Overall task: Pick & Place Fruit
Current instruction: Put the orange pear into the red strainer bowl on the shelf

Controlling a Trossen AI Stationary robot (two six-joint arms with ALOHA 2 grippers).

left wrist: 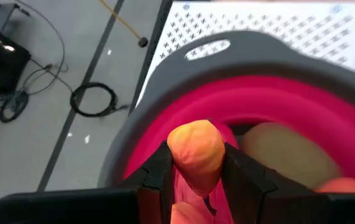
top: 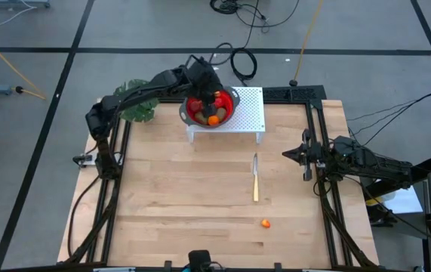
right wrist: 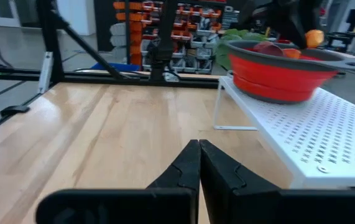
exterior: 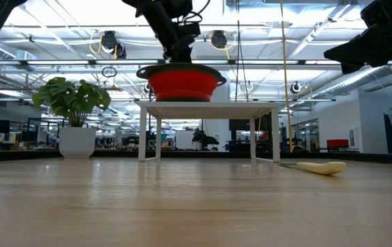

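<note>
Left hand (left wrist: 196, 180) grasps a small orange fruit (left wrist: 196, 152) over the red colander (top: 230, 113) at the bench's far edge; right hand (right wrist: 199, 162) waits clenched.

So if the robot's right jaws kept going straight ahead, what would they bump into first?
Probably something over on the left arm's side. The right gripper, shut, points across the bare wooden table in front of the stand, with the red bowl on top. Depth is hard to judge.
</note>
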